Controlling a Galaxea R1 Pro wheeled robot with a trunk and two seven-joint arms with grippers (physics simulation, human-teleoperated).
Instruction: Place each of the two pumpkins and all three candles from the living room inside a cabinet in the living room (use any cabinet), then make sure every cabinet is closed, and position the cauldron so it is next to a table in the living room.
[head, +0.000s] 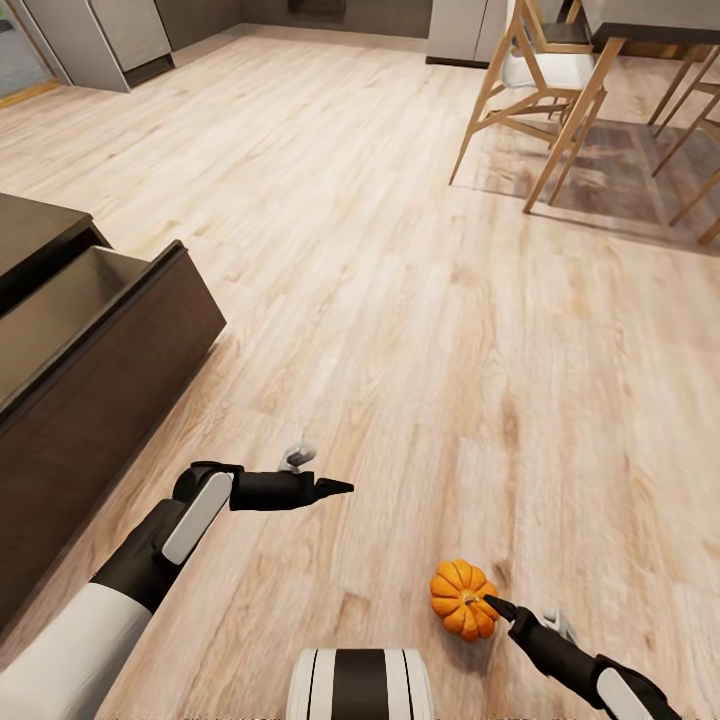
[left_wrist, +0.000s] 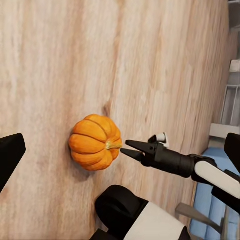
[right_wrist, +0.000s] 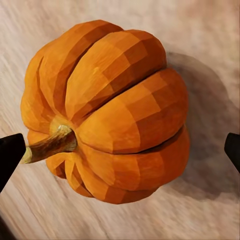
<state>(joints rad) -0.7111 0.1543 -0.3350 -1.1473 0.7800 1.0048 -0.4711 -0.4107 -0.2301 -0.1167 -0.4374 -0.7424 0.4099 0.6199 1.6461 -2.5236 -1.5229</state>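
Pumpkins: one pumpkin (head: 462, 598) is showing, standing upright on the wood floor (head: 400, 300) at the lower right of the head view, stem pointing up.
Pumpkin close up: in the right wrist view the pumpkin (right_wrist: 107, 110) is sitting between the two dark fingertips (right_wrist: 10, 155) at the frame edges, its brown stem reaching toward one of them; whether the stem is touching that tip I cannot tell.
Right gripper: one right gripper (head: 497, 607) is coming in from the lower right corner of the head view, its tips right at the pumpkin's stem side; in the left wrist view the same gripper (left_wrist: 131, 149) is showing two pointed fingers parted in a narrow V just beside the stem, with nothing pinched between them.
Left gripper: one left gripper (head: 340, 487) is hanging in the lower left of the head view, pointing toward the right, over bare floor; the fingers are appearing as one dark point there, while the left wrist view is showing them at its two side edges with the pumpkin (left_wrist: 95, 142) well beyond them, so they are spread and holding nothing.
Cabinet: one dark brown cabinet (head: 90, 400) is standing along the left edge of the head view, with one drawer (head: 60, 310) pulled out and its inside looking bare.
Chairs: two or more pale wooden chairs (head: 540, 90) are standing in the upper right by a dark-topped dining table (head: 650, 35).
Robot base: one white and black striped part (head: 360, 685) is showing at the bottom centre.
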